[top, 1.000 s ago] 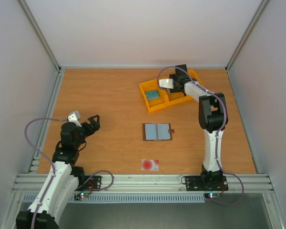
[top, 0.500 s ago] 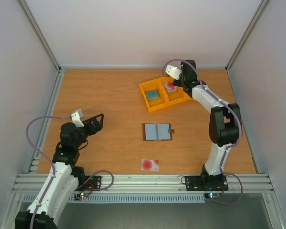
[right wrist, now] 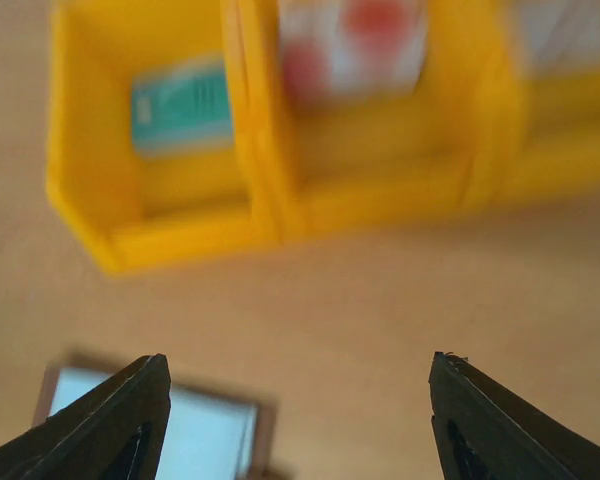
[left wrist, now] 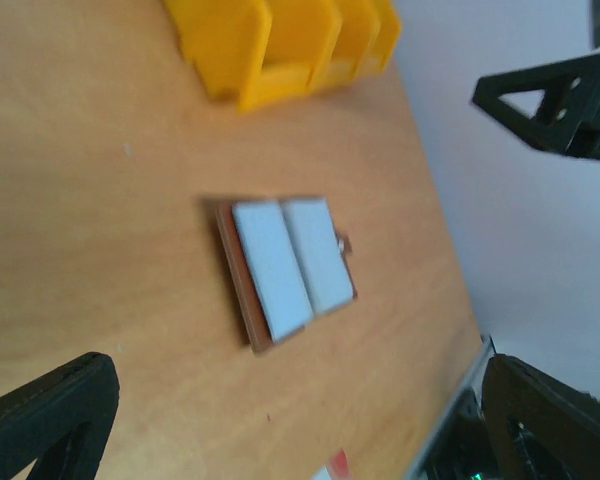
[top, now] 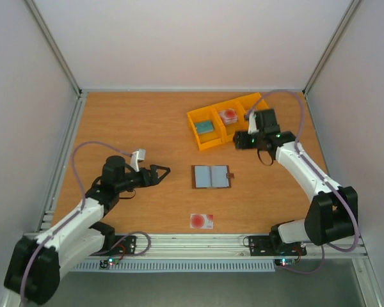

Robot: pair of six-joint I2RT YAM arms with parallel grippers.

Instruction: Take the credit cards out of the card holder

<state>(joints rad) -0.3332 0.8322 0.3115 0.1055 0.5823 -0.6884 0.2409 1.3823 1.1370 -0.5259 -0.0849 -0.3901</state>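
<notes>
right gripper (right wrist: 298, 362) back from bin (right wrist: 380, 205), jaws apart

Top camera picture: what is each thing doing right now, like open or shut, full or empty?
card holder: lying open and flat, grey-blue inside up, no card showing.
yellow bin: teal card in its left part, red-and-white card in the middle.
spotted card: flat on the table, near the front edge.
left gripper: open, empty.
right gripper: open, empty.
</notes>
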